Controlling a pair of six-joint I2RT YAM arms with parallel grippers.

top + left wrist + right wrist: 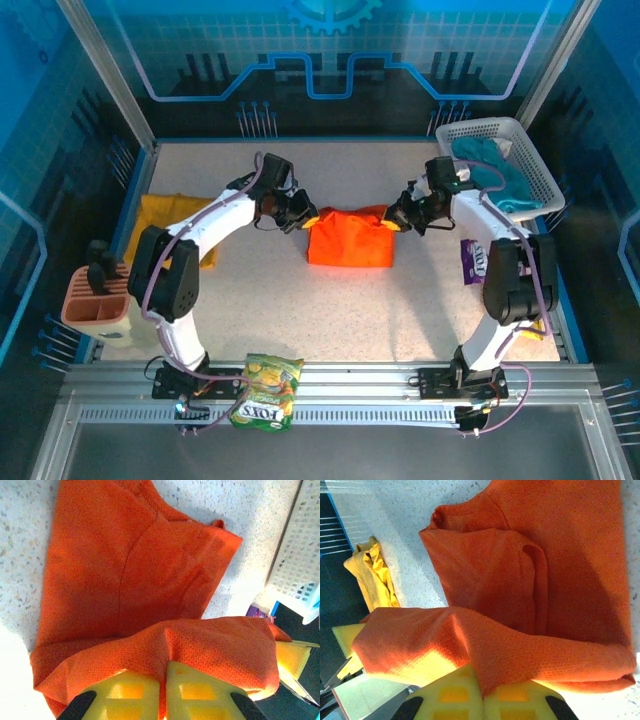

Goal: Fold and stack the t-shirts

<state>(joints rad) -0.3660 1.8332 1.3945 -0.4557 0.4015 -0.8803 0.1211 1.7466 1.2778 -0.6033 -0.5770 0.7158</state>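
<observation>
The bright orange t-shirt lies partly folded at the table's middle. My left gripper is shut on its far left edge, and my right gripper is shut on its far right edge. Both hold that edge lifted a little off the rest of the cloth. In the left wrist view the orange t-shirt spreads below, and a raised fold of it is pinched between the yellow fingers. The right wrist view shows the orange t-shirt the same way, clamped at the fingers. The mustard-yellow t-shirt lies crumpled at the left.
A white basket holding teal cloth stands at the back right. A purple packet lies by the right arm. A pink holder sits at the left front, and a snack bag rests on the front rail.
</observation>
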